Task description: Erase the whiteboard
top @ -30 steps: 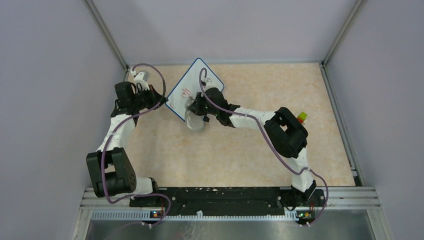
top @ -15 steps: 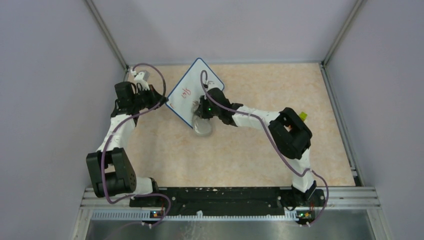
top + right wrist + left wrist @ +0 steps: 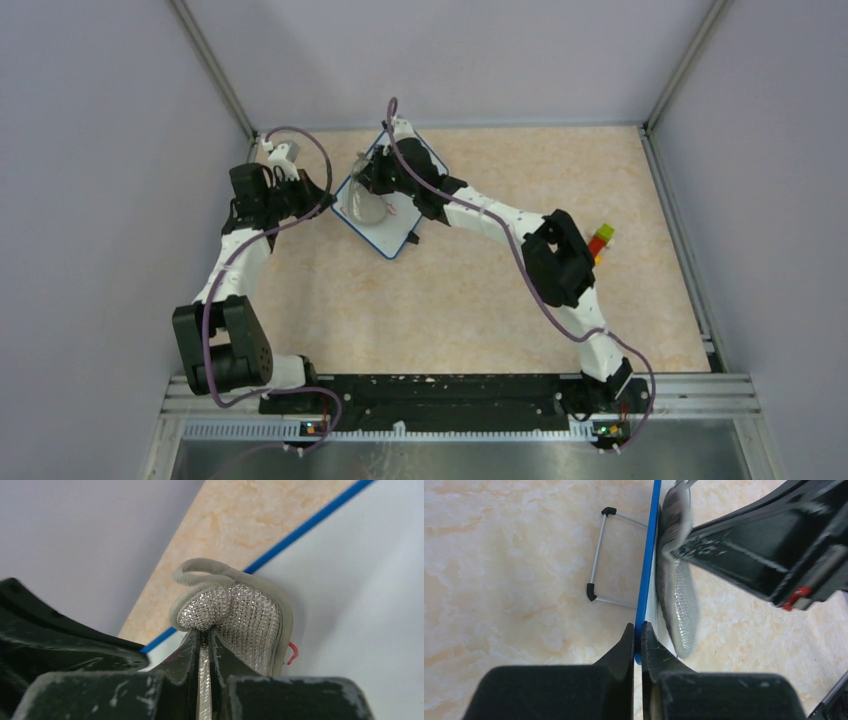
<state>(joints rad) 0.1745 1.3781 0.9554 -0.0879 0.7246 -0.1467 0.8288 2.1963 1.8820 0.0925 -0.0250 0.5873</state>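
Clamps whiteboard (image 3: pixel 395 232) rim with left gripper (image 3: pixel 638 630); pinches silvery mesh eraser pad (image 3: pixel 245 620) in right gripper (image 3: pixel 204 639), pressing it against board face beside red mark (image 3: pixel 292 652).

From above, the right gripper (image 3: pixel 371 193) and pad (image 3: pixel 367 208) covered the board's (image 3: pixel 392 233) 12 o'clock half, so any writing beneath could not be seen. A coloured block (image 3: pixel 601 238) sat half behind the right elbow, too small to identify.

In the left wrist view the board was edge-on, its face barely showing. The stand's (image 3: pixel 596 555) ends ran behind the rim. The pad ran off at 12 o'clock, the blurred right gripper at 3 o'clock, and the left gripper (image 3: pixel 637 630) at 6 o'clock.

In the right wrist view the pad hid most of a red mark (image 3: pixel 293 653). A dark shape (image 3: pixel 50 640) at 8 o'clock was blurred.
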